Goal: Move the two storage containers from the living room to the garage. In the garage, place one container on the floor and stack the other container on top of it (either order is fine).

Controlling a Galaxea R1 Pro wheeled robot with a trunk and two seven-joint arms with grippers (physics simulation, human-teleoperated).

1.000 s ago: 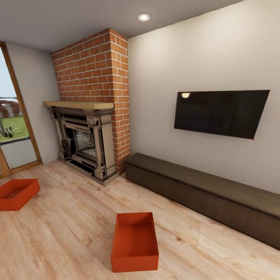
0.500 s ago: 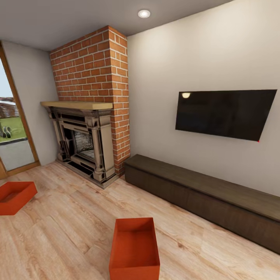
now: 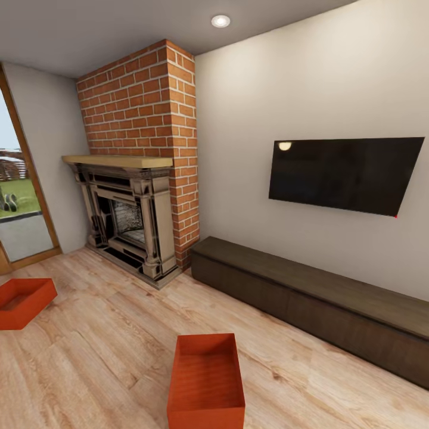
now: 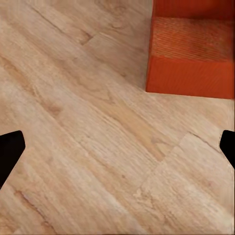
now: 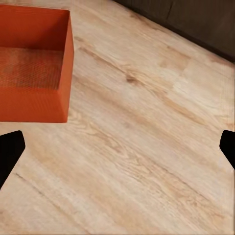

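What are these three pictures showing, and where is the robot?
The robot is taking the pictures, so you mostly see what it sees. The big picture comes from a camera on its head. It looks into a living room with a brick fireplace, a black TV on the wall and a long dark cabinet. Two orange-red boxes sit on the wooden floor: the near container right in front, and the far container off to the left. Both look empty.

The two small pictures come from cameras on the robot's wrists. The black tips at the edges belong to the left tool and the right tool. Both are wide open and hold nothing. Each sees an orange-red box nearby.
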